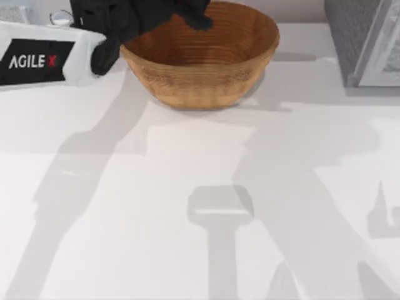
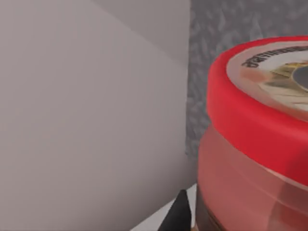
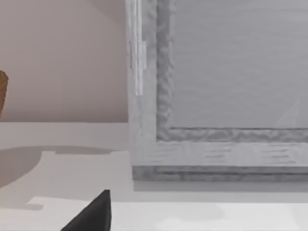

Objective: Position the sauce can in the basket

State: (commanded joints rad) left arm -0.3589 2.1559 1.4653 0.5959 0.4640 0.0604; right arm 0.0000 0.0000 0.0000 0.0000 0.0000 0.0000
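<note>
Sauce can, left wrist view: the sauce can [image 2: 260, 144] is seen very close to the lens, its red rim and printed top tilted across the frame.
Left hand, left wrist view: a dark finger tip [image 2: 179, 214] is seen just beside the can's lower wall; whether the fingers are clamped on the can cannot be told.
Backdrop, left wrist view: a plain wall [image 2: 91, 110] and a grey speckled panel [image 2: 202, 53] are recorded behind the can.
Left arm, top view: the white arm segment [image 1: 44, 56], lettered AGILEX, is placed at the far left of the bench [image 1: 187, 206].
Left hand, top view: the left hand [image 1: 147, 19] is seen as a dark mass over the far left rim of the basket [image 1: 200, 62]; the can is not made out here, and the fingers' setting cannot be told.
Basket, top view: the basket is set upright at the far middle of the bench.
Grey structure, top view: a grey framed structure [image 1: 362, 40] is found at the far right corner.
Right hand, right wrist view: one dark finger tip [image 3: 94, 214] is seen over the bench; the spread of the hand cannot be told.
Surroundings, right wrist view: the grey framed structure fills the background, and an edge of the basket is noted at the side of the frame, well apart from it.
</note>
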